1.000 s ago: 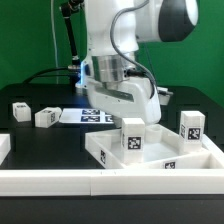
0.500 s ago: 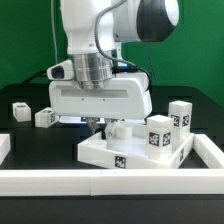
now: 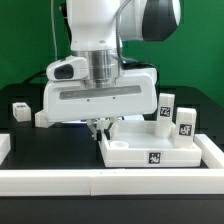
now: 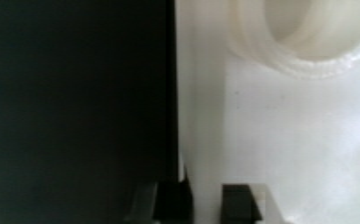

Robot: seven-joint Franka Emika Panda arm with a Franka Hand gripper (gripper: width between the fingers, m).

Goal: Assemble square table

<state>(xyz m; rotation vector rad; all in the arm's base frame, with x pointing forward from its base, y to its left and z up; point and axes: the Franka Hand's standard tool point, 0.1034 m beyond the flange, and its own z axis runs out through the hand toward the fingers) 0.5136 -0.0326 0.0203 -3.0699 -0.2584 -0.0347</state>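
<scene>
The square table's white top (image 3: pixel 135 152) lies on the black table near the front rail, with a marker tag on its front side. Two tagged white legs (image 3: pixel 167 108) (image 3: pixel 186 122) stand upright on its corner at the exterior view's right. My gripper (image 3: pixel 98 127) points straight down at the middle of the top's left side and is shut on its raised rim. In the wrist view the dark fingers (image 4: pixel 243 202) stand either side of the thin rim edge, with the white top (image 4: pixel 283 120) and a round socket (image 4: pixel 310 40) beyond. My gripper (image 4: pixel 203 203) holds the rim.
A loose tagged leg (image 3: pixel 20 112) lies at the exterior view's left, behind my hand. A long low white border rail (image 3: pixel 100 181) runs along the front, and another rail piece (image 3: pixel 3 146) sits at the left edge.
The table top has swung round flat on the table with my gripper on its rim. One standing leg has moved toward the exterior view's right, the other left and back, and the top's front side now faces the camera.
</scene>
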